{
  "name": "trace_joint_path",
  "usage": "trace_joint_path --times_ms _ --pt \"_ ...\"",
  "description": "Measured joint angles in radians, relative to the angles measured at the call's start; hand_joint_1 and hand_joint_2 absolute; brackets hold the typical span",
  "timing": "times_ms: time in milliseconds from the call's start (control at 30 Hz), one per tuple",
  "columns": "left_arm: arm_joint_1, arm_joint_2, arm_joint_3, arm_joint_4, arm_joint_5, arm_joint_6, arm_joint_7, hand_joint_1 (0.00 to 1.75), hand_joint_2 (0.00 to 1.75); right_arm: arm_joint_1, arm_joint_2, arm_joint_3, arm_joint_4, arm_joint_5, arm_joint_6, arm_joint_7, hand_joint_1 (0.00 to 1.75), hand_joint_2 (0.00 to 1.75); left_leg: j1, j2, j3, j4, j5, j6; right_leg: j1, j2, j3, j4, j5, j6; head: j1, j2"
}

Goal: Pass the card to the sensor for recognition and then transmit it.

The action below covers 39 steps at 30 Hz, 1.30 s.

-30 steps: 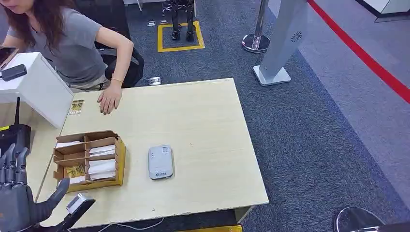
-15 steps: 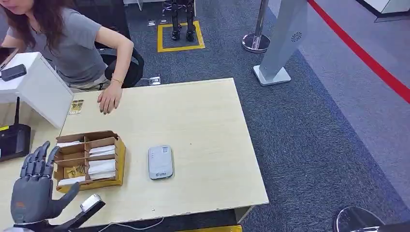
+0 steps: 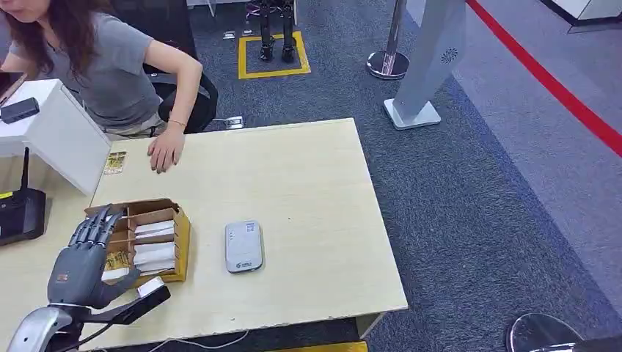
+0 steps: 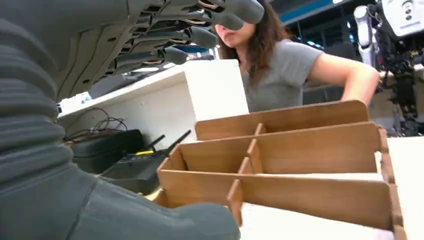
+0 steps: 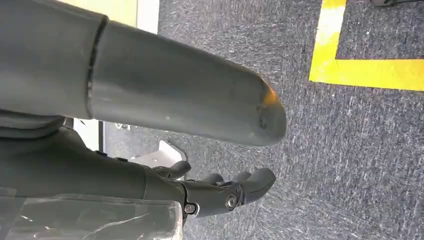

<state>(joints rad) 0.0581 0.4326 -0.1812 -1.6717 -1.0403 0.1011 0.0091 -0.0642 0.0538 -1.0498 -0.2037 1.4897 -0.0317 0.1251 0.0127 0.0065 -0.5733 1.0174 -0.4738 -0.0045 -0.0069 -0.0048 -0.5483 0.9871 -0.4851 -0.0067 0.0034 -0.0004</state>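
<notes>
A brown cardboard box (image 3: 181, 236) with several compartments stands at the table's near left; it holds white cards (image 3: 155, 254) and a yellow-printed card (image 3: 114, 259). My left hand (image 3: 86, 257) hovers over the box's left side, fingers spread and pointing away from me, holding nothing. In the left wrist view the fingers (image 4: 190, 31) stretch above the box's dividers (image 4: 280, 150) and touch nothing. The grey-white sensor (image 3: 243, 246) lies flat to the right of the box. My right hand (image 5: 220, 192) hangs over the carpet, fingers loosely apart and empty.
A person sits at the far left with one hand (image 3: 166, 150) flat on the table, beside a small yellow card (image 3: 115, 162). A white cabinet (image 3: 55, 136) and a black router (image 3: 20, 214) stand left of the table. A stanchion base (image 3: 387, 64) is on the carpet.
My left hand has moved forward and to the right, from the table's near-left corner to above the box's left side. It stays spread and empty. The person has not moved.
</notes>
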Motion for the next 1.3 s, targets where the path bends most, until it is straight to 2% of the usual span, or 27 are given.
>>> trace_joint_path --times_ms 333,400,467,533,600,667,733,867,967,1033,1300 --pt "-0.064 0.014 -0.05 0.051 0.01 -0.014 -0.002 0.0 1.75 0.0 -0.002 0.0 0.0 -0.001 -0.001 0.0 0.0 0.0 0.0 0.0 0.0 0.0 0.0 0.0 0.0 0.0 0.0 0.0 0.0 0.0 0.0 0.0" --pt "-0.066 0.014 -0.053 0.053 -0.005 0.006 -0.002 0.0 1.75 0.0 -0.002 0.0 0.0 -0.001 -0.002 0.0 0.0 0.0 0.0 0.0 0.0 0.0 0.0 0.0 0.0 0.0 0.0 0.0 0.0 0.0 0.0 0.0" --pt "-0.067 0.01 -0.064 0.053 -0.051 0.091 -0.018 0.0 1.75 0.0 -0.002 0.0 0.0 -0.001 -0.004 0.0 0.0 0.0 0.0 0.0 0.0 0.0 0.0 0.0 0.0 0.0 0.0 0.0 0.0 0.0 0.0 0.0" --pt "-0.065 -0.005 -0.081 0.048 -0.111 0.249 -0.065 0.0 1.75 -0.001 -0.002 0.0 0.0 0.005 -0.006 -0.005 0.0 0.0 0.0 0.0 0.0 0.0 0.0 0.0 0.0 0.0 0.0 0.0 0.0 0.0 0.0 0.0" --pt "-0.054 -0.023 -0.103 0.028 -0.157 0.373 -0.093 0.0 1.75 -0.001 -0.002 0.0 0.0 0.008 -0.008 -0.009 0.0 0.0 0.0 0.0 0.0 0.0 0.0 0.0 0.0 0.0 0.0 0.0 0.0 0.0 0.0 0.0" --pt "-0.034 -0.04 -0.122 0.003 -0.178 0.464 -0.109 0.0 1.75 -0.002 -0.002 0.0 0.0 0.011 -0.01 -0.01 0.0 0.0 -0.001 0.001 0.0 0.0 -0.001 0.0 -0.001 0.0 0.0 0.0 0.0 0.0 0.0 0.0" --pt "-0.021 -0.054 -0.134 -0.019 -0.175 0.507 -0.113 0.0 1.75 -0.002 -0.002 0.0 0.0 0.016 -0.01 -0.012 0.0 0.0 -0.001 0.0 0.0 0.0 -0.001 0.0 -0.001 0.0 0.0 -0.001 0.0 0.0 0.0 0.0" --pt "-0.007 -0.077 -0.142 -0.056 -0.153 0.529 -0.133 0.0 1.75 -0.005 -0.003 0.001 0.0 0.019 -0.01 -0.02 0.0 0.0 0.0 0.0 0.0 0.0 -0.001 0.0 -0.001 0.0 0.0 -0.001 0.0 0.0 0.0 0.0" --pt "0.007 -0.111 -0.142 -0.093 -0.162 0.533 -0.188 0.0 1.75 -0.005 -0.003 0.002 0.0 0.021 -0.01 -0.021 0.0 0.0 0.0 0.0 0.0 0.0 0.0 0.0 -0.001 0.0 0.0 0.0 0.0 0.0 0.0 0.0" --pt "0.011 -0.121 -0.146 -0.102 -0.159 0.533 -0.2 0.0 1.75 -0.005 -0.003 0.002 0.0 0.021 -0.01 -0.021 0.0 0.0 0.0 0.0 0.0 0.0 0.0 0.0 -0.001 0.0 0.0 0.0 0.0 0.0 0.0 0.0" --pt "0.028 -0.127 -0.192 -0.112 -0.164 0.529 -0.172 0.0 1.75 -0.005 -0.003 0.002 0.0 0.008 -0.009 -0.019 0.0 0.0 0.0 0.0 0.0 0.0 0.0 0.0 0.0 0.0 0.0 0.0 0.0 0.0 0.0 0.0"
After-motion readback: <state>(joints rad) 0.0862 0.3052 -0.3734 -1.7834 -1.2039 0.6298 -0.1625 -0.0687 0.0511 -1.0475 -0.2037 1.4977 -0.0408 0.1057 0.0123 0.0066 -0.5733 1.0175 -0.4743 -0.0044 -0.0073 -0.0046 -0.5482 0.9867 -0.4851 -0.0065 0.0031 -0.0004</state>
